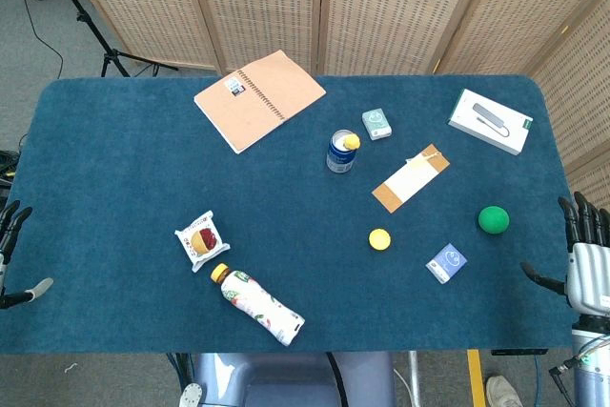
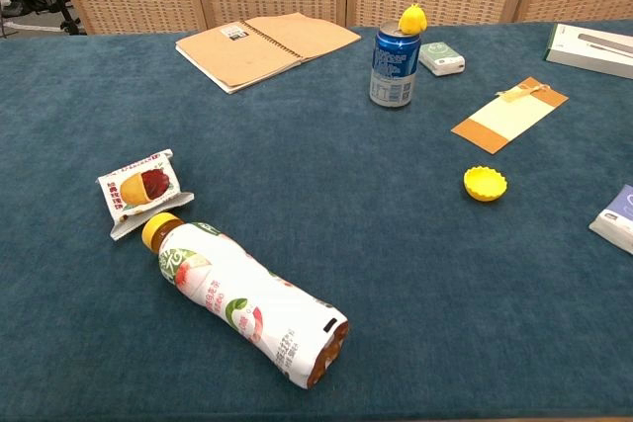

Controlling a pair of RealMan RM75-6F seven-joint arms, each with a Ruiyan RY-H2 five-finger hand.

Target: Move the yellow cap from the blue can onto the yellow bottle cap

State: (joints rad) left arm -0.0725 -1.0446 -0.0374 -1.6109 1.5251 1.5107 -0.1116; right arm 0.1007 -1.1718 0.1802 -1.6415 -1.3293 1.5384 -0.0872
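Observation:
A blue can stands upright at the table's far middle, with a small yellow cap perched on its top rim. A loose yellow bottle cap lies open side up on the cloth, nearer and to the right of the can. My left hand hangs off the table's left edge with its fingers spread, holding nothing. At the right edge my right hand does the same, well away from the can. Neither hand shows in the chest view.
A bottle with an orange-yellow cap lies on its side near the front, beside a snack packet. A notebook, a small teal box, a paper tag, a green ball, a blue card box and a white box are scattered around.

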